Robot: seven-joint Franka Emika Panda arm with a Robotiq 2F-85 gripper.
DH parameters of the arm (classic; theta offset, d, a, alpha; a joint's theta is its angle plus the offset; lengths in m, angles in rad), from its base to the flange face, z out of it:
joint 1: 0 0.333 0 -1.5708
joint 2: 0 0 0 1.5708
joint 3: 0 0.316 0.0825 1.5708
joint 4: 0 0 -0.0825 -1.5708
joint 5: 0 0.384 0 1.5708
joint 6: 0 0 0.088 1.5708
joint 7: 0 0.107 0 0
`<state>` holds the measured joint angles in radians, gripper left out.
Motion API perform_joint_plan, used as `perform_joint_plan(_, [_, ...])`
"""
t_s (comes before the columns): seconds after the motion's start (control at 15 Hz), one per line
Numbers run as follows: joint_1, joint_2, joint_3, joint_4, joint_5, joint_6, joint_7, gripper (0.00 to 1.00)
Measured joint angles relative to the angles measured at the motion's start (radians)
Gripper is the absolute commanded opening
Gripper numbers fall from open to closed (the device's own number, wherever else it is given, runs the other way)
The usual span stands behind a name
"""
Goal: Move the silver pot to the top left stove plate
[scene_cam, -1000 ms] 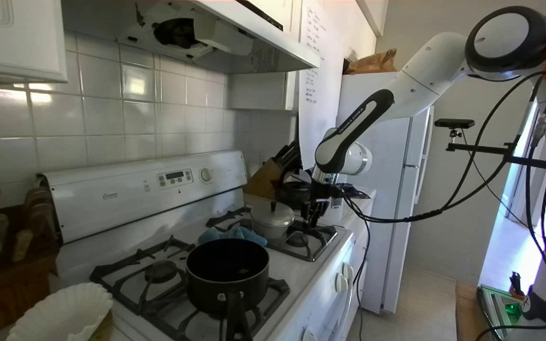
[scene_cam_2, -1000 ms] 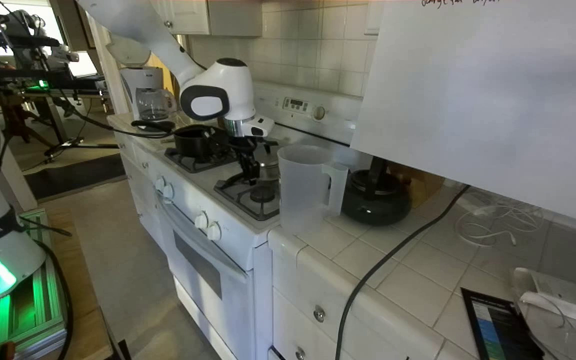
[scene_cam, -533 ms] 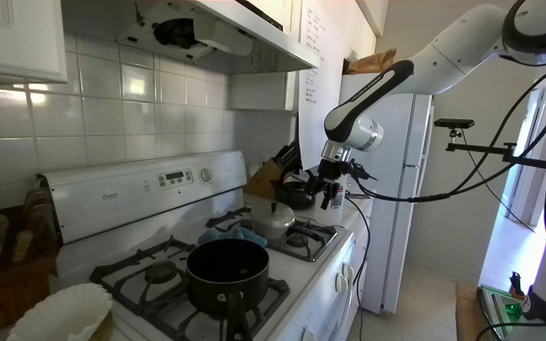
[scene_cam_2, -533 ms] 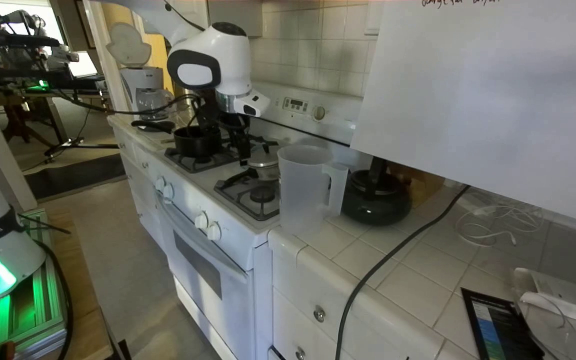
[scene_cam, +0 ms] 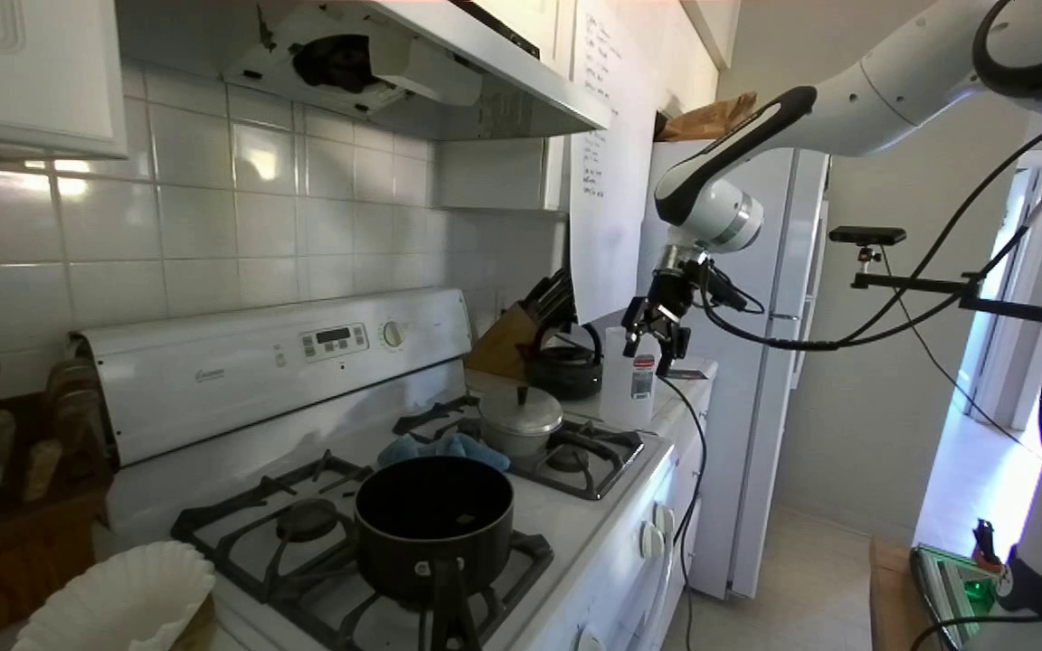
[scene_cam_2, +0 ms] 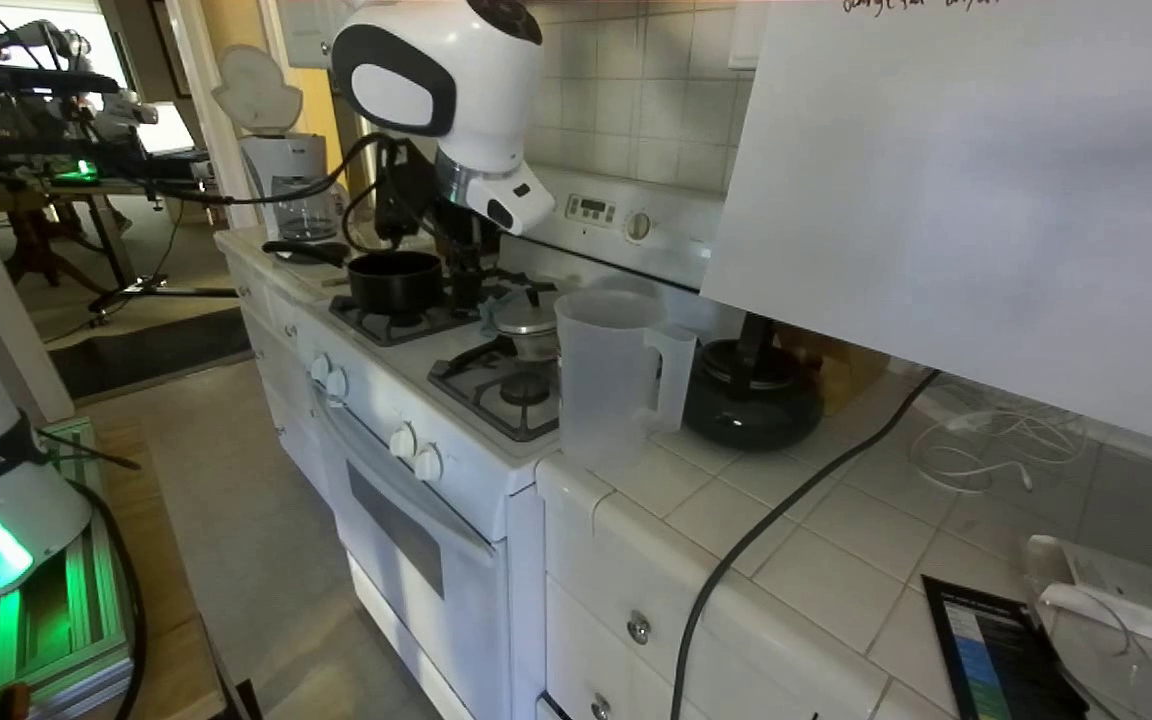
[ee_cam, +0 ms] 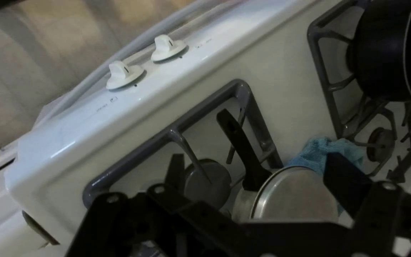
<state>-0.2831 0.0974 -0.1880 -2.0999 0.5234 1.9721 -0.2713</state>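
"What stands on the stove (scene_cam: 566,520)?"

"One silver pot (scene_cam: 520,423) and one black pot (scene_cam: 397,559), the latter near the front edge; two pots altogether."

"Cloths there?"

"One blue cloth (scene_cam: 467,446)."

"And below that front edge?"

"Four knobs (scene_cam_2: 403,441)."

"On the bench (scene_cam_2: 836,600) beside it?"

"One pitcher (scene_cam_2: 598,390) at the corner by the stove, one black kettle (scene_cam_2: 751,405) nearer the back edge."

"Anything wooden?"

"Two wooden blocks (scene_cam: 497,348) with handles standing in them."

"Anything else?"

"One coffee maker (scene_cam_2: 284,160), one refrigerator (scene_cam: 761,407)."

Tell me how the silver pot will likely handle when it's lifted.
The silver pot looks metal, so probably rigid. Held only by its black handle, which juts out sideways, it would probably tip body-down. The lid looks separate, so tilting might slide it off.
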Motion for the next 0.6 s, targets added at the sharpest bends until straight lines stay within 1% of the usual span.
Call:
perform_joint_plan(0.13, [-0.013,0.052,-0.017,0.045,0.025,-0.079,-0.008,1.0])
perform_joint_plan(0.27, [-0.02,0.12,-0.018,0.094,0.047,-0.116,-0.01,1.0])
perform_joint_plan(0.47, [-0.019,0.204,-0.015,0.153,0.055,-0.115,0.011,1.0])
perform_joint_plan(0.6, [-0.019,0.226,-0.014,0.173,0.055,-0.115,0.016,1.0])
